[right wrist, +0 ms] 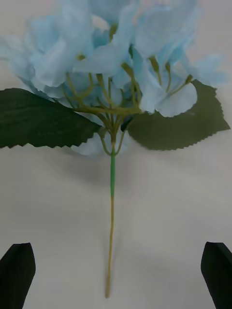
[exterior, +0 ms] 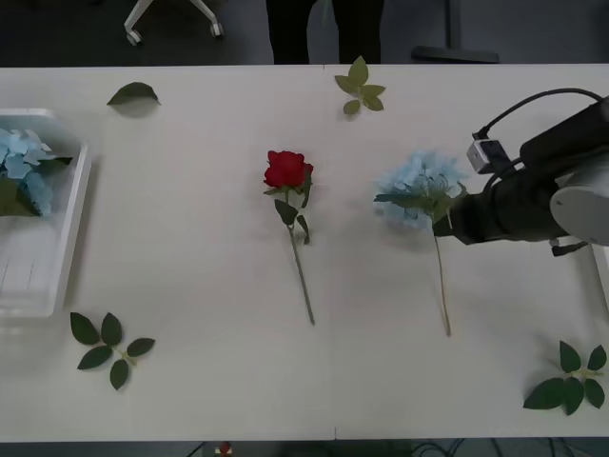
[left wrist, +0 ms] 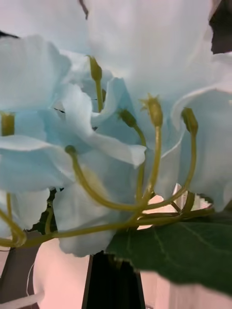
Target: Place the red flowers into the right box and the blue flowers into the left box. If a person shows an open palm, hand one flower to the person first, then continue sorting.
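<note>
- Centrally on the white bench (exterior: pixel 209 381), one red flower (exterior: pixel 287 169) lay flat, bloom toward twelve o'clock and stem trailing toward six.
- At its three o'clock lay a blue flower (exterior: pixel 419 187), its stem also running toward six.
- The right end effector (right wrist: pixel 116 270) sat above that blue flower; its black fingers (right wrist: pixel 18 270) stood wide apart on either side of the stem (right wrist: pixel 111 227), touching nothing.
- The left box (exterior: pixel 67 238) sat at the bench's nine o'clock edge with another blue flower (exterior: pixel 24 167) inside.
- The left wrist view had pale blue petals (left wrist: pixel 96 145) pressed close; whether the left end effector was apart or together could not be told.
- Loose leaf sprigs (exterior: pixel 107 345) lay scattered about.
</note>
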You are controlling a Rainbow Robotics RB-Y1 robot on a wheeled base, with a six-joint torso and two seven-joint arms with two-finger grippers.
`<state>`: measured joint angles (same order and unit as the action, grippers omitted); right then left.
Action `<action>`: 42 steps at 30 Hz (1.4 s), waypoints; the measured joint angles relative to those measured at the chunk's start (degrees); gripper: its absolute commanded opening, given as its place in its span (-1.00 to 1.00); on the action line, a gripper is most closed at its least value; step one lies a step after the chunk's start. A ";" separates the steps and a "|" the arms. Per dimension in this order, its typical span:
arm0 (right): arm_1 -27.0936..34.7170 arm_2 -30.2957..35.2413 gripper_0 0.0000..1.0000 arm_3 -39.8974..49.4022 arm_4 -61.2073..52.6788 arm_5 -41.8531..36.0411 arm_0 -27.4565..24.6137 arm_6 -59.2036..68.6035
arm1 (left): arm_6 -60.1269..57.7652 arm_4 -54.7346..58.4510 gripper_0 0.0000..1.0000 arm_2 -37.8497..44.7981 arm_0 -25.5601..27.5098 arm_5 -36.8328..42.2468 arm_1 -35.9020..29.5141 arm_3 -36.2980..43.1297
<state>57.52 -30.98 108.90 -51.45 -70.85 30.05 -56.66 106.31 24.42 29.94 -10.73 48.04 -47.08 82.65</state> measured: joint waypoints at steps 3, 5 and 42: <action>-1.97 -0.85 1.00 -1.93 1.86 0.01 1.11 0.00 | 0.00 -0.29 -1.00 -2.20 0.10 -3.34 0.00 -4.25; -2.87 -1.87 1.00 -3.57 2.86 0.24 2.02 0.00 | 0.00 -0.29 -1.00 -3.74 0.10 -5.59 0.00 -6.34; -12.57 -11.28 1.00 -21.47 10.39 6.89 8.91 -0.01 | 2.15 14.29 0.94 4.21 1.19 34.39 0.01 18.18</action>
<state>44.95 -42.26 87.43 -41.07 -63.96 38.96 -56.67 108.46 38.71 34.15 -9.54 82.43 -47.06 100.83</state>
